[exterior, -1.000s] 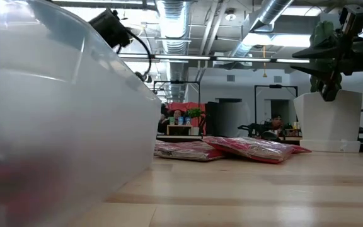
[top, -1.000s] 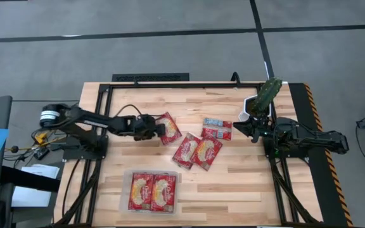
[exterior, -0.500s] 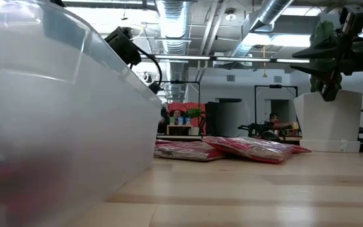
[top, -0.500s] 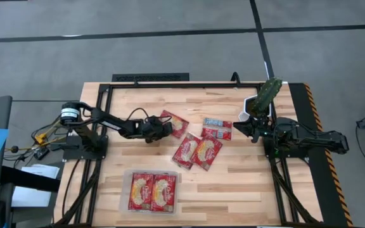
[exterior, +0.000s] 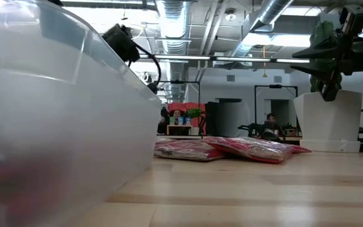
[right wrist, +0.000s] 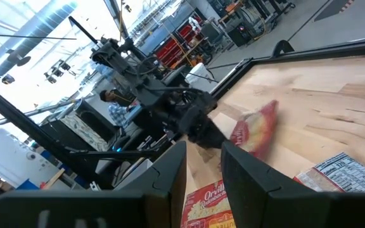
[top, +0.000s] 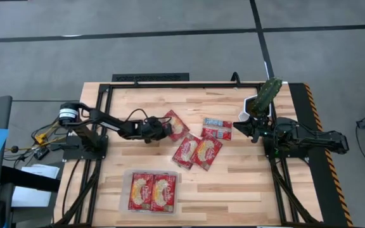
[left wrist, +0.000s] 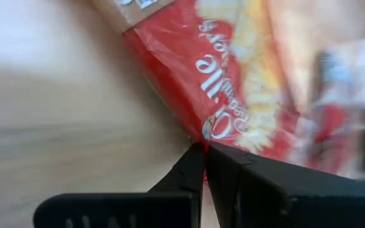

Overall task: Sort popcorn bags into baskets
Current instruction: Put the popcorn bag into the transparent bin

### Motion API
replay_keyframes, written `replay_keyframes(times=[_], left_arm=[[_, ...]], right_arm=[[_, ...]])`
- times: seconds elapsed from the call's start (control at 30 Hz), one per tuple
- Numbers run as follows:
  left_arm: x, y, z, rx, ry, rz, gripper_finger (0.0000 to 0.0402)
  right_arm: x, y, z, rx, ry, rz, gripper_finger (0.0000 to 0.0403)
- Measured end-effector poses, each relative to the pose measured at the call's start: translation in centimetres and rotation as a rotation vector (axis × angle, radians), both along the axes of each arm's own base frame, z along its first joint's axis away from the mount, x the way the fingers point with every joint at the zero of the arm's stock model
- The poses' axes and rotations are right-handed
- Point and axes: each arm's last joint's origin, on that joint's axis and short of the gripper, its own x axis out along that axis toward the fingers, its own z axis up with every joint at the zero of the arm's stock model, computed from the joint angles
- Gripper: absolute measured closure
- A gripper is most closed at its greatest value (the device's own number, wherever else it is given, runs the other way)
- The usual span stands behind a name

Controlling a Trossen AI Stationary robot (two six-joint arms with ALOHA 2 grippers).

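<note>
Two popcorn bags (top: 152, 192) blur behind the basket (exterior: 55, 126) wall.

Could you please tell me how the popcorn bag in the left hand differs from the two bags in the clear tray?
The held bag is pinched at its edge by the left hand, lying askew at the table's far side; the tray bags lie free, side by side and square in the clear tray at the near edge. The held bag is alone; the tray bags are paired. All share red-and-cream fronts.
</note>
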Motion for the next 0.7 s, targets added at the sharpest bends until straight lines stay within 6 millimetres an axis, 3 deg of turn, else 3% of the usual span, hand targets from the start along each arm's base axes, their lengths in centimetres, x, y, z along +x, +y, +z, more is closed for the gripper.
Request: replay_keyframes(times=[0.27,0.7], left_arm=[[-0.6,-1.4,3.6,0.017,-0.093,-0.101,0.0401],[-3.1,-3.9,9.2,-0.005,-0.234,-0.249,0.0401]], right_arm=[[0.0,0.0,0.0,0.0,0.0,0.001,0.028],[0.0,0.0,0.0,0.0,0.0,0.001,0.028]])
